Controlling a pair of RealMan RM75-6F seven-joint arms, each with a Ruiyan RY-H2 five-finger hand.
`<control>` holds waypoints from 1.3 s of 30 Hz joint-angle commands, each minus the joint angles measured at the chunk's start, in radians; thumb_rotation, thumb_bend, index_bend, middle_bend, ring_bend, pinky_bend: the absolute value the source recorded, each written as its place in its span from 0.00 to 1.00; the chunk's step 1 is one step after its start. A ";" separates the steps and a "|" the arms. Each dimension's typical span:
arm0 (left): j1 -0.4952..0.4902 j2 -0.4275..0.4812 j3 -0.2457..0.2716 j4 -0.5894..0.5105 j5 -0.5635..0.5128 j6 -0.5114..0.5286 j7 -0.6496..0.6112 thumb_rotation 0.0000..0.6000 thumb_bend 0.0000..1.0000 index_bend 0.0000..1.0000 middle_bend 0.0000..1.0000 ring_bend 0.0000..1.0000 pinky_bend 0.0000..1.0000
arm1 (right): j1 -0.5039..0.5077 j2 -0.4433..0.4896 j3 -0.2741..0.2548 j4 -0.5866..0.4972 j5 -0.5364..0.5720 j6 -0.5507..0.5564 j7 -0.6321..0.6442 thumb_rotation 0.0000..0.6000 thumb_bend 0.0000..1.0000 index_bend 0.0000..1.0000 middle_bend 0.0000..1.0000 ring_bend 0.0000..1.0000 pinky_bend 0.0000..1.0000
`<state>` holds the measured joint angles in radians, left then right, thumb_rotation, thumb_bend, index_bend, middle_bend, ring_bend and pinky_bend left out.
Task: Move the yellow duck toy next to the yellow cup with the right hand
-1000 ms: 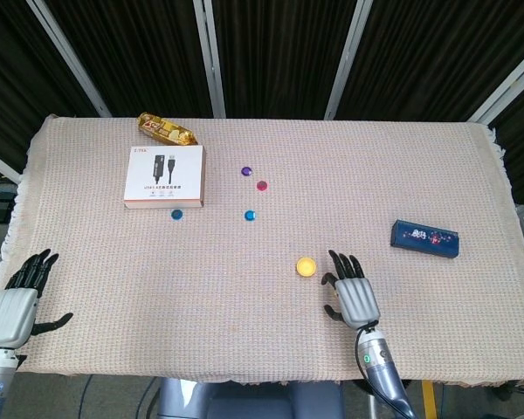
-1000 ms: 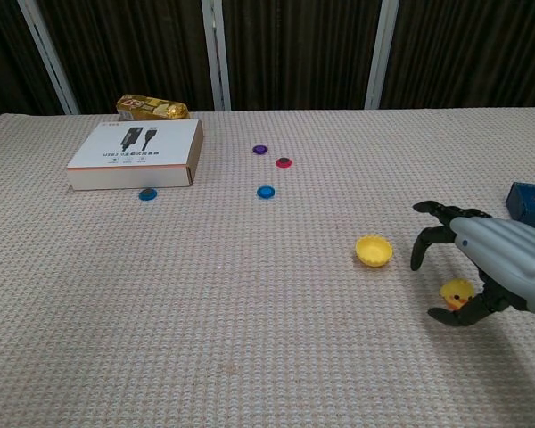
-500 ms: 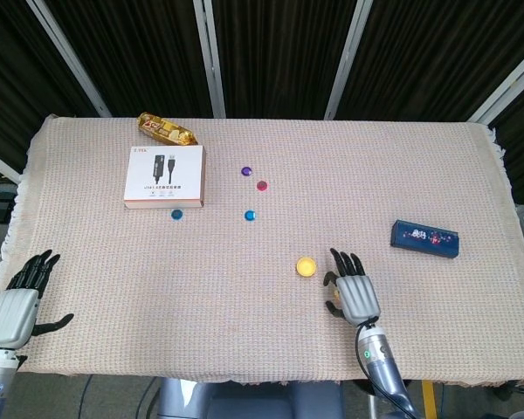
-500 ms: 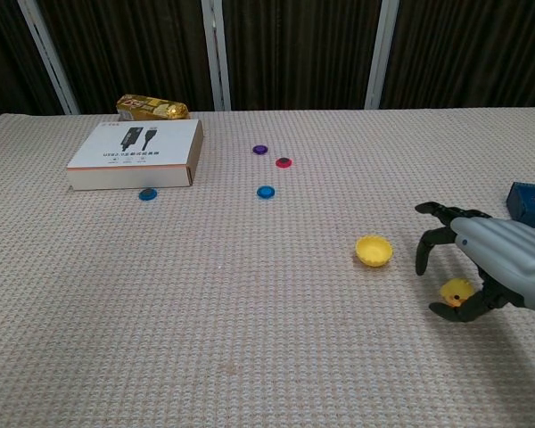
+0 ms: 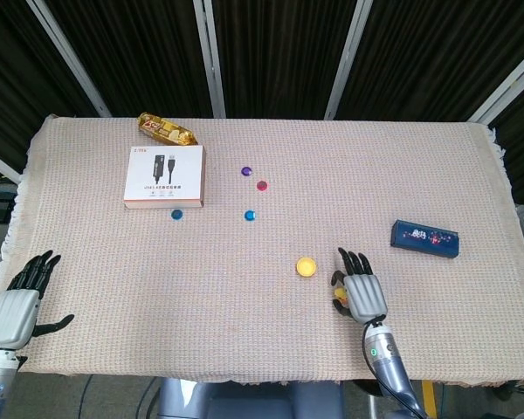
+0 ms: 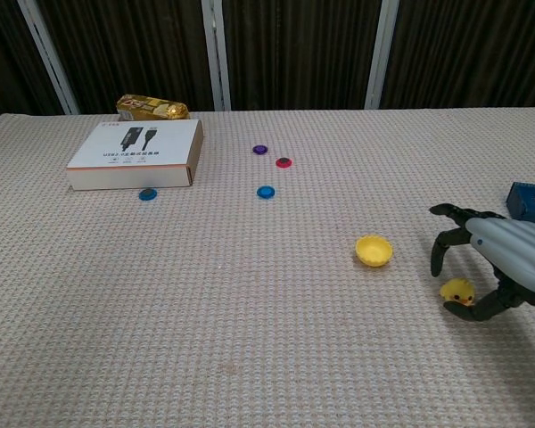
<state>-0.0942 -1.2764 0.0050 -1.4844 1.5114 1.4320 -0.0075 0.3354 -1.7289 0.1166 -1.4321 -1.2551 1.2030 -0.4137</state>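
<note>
Chest view | right hand (image 6: 508,264) arches over yellow duck toy (image 6: 457,291), fingers spread, not gripping | yellow cup (image 6: 374,251) near | left hand (image 5: 19,301) out of view

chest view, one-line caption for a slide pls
Right hand arched over yellow duck toy, beside the yellow cup.

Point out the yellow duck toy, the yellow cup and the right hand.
yellow duck toy (image 6: 457,291), chest view, its body.
yellow cup (image 6: 374,251), chest view, its inside.
right hand (image 6: 504,259), chest view, back of the hand.

Duck toy (image 6: 458,291) right of cup (image 6: 374,251) — under right hand (image 6: 504,265).
</note>
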 commanded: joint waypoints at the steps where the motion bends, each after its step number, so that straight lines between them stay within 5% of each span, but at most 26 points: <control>1: 0.000 0.000 0.000 -0.001 -0.001 -0.001 0.000 1.00 0.00 0.00 0.00 0.00 0.17 | -0.001 0.005 -0.002 -0.002 0.005 -0.004 0.003 1.00 0.24 0.45 0.00 0.00 0.00; 18: 0.000 0.000 -0.001 -0.003 -0.002 -0.001 0.004 1.00 0.00 0.00 0.00 0.00 0.17 | -0.002 0.005 -0.011 0.007 -0.005 0.008 0.017 1.00 0.25 0.54 0.00 0.00 0.00; 29: 0.000 0.001 0.000 -0.004 -0.003 -0.002 0.001 1.00 0.00 0.00 0.00 0.00 0.17 | -0.001 0.018 -0.007 -0.003 0.015 -0.003 0.010 1.00 0.25 0.28 0.00 0.00 0.00; 39: 0.000 0.002 0.002 -0.005 -0.001 -0.002 0.002 1.00 0.00 0.00 0.00 0.00 0.17 | 0.002 0.034 -0.004 -0.007 0.049 -0.021 -0.010 1.00 0.25 0.33 0.00 0.00 0.00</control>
<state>-0.0941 -1.2742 0.0066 -1.4899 1.5099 1.4300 -0.0060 0.3371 -1.6953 0.1119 -1.4399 -1.2073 1.1831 -0.4221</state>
